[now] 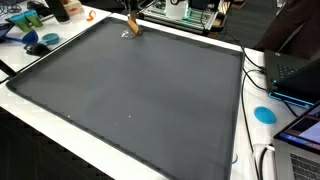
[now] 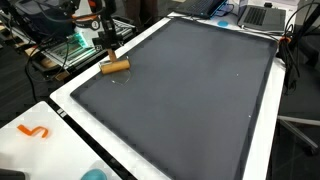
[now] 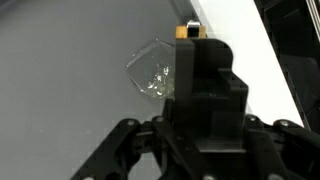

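Your end effector (image 2: pixel 106 52) hovered just above the tan cylinder (image 2: pixel 116 66), which lay on its side at the dark mat's (image 2: pixel 190 90) 10 o'clock edge, near the white counter (image 2: pixel 50 115). Its low, close position suggested an approach from above. Whether its jaws were spread or pressed together could not be told.

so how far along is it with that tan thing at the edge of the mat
Done: the tool is at the tan cylinder, near the mat's edge.
In hand: the tool hangs right over the cylinder; whether it grips it cannot be told.
Left: the cylinder looks to lie on the mat, not lifted, with a clear plastic piece close by.
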Motion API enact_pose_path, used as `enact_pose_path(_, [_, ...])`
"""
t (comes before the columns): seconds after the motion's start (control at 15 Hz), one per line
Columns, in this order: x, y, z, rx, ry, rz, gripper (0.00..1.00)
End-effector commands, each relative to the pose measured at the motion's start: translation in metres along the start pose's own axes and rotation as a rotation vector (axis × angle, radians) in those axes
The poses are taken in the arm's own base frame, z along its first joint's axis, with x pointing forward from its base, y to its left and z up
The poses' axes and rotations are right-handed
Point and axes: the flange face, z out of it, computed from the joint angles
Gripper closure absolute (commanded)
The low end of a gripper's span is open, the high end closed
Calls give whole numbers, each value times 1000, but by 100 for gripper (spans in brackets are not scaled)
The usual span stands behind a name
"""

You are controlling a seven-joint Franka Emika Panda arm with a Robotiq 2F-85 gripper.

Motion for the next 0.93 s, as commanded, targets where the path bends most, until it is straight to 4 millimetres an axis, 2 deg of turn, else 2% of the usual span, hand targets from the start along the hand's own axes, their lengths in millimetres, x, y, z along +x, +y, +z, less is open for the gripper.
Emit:
enact_pose_path(0.0, [-3,10,8,-22,3,-40,75])
enact_pose_path(0.53, [0,18,24,-6,22,-38,75])
enact_pose_path(0.87, [-1,25,27,-45,64,1,75])
